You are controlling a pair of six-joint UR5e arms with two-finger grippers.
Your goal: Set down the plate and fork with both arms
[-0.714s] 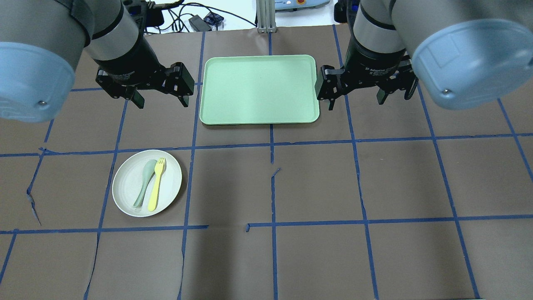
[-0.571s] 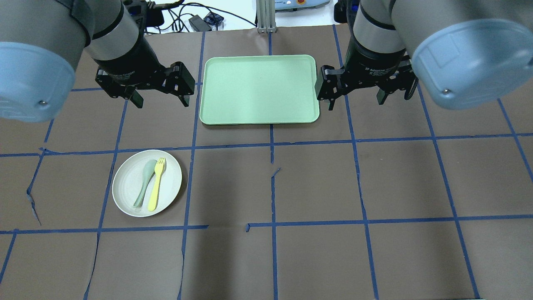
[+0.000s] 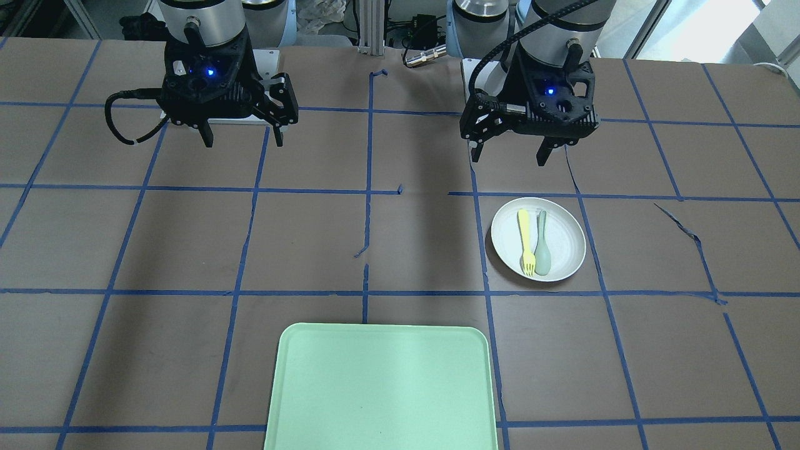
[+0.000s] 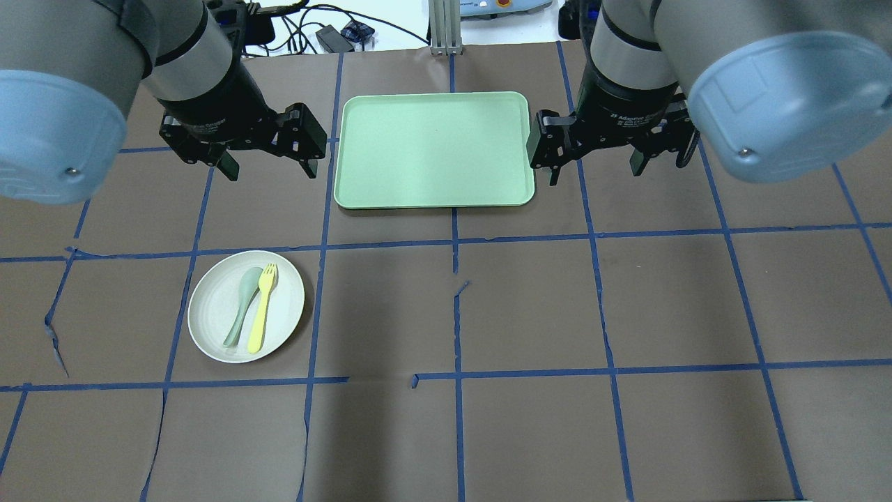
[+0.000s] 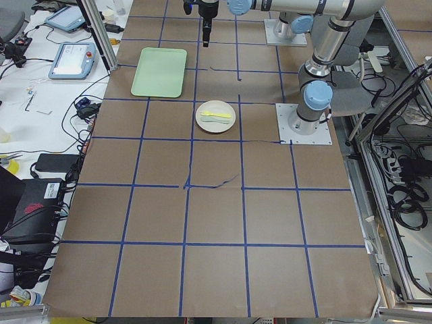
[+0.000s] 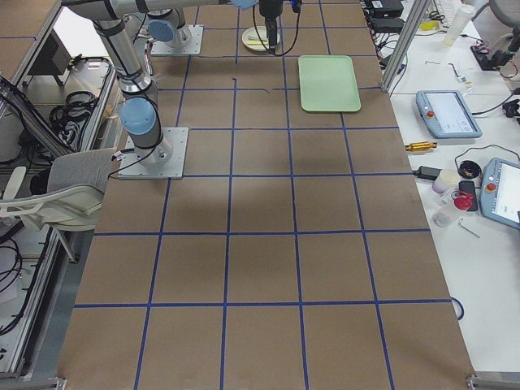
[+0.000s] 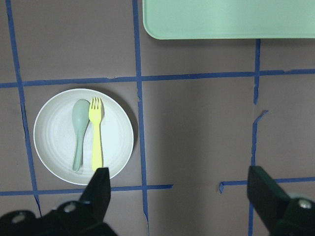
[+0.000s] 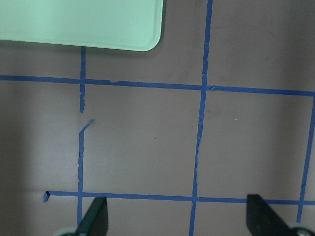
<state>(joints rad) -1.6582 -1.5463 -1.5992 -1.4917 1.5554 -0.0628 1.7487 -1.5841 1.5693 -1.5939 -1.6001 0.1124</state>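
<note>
Overhead exterior: both arms run out of frame at the top corners, so only forearms, blue elbow caps and wrists show. Left gripper (image 4: pixel 270 169) sits at 9 o'clock of the mint-green tray (image 4: pixel 433 150), right gripper (image 4: pixel 596 171) at 3 o'clock. Both point straight down, raised over the table (image 4: pixel 529 307), touching nothing. Jaws on each are spread wide with nothing between them; the front-facing view agrees.

Plate (image 4: pixel 209 314) lies at 7 o'clock of the tray, well apart from it, flat on the brown paper inside one square of blue tape (image 4: pixel 458 439). Fork (image 4: pixel 263 308) rests on the plate, tines toward 12–1 o'clock. Grey-green spoon (image 4: pixel 240 307) is just beside it at its 9 o'clock; whether they touch, cannot tell.

Left wrist view: two fingertips (image 7: pixel 101 191) at the bottom edge, tray cut off at the top.

Right wrist view: fingertips, one tray corner, tape grid.

Exterior right: a gripper covers part of the plate; it is the right arm's. Side views are too small for jaw detail.
</note>
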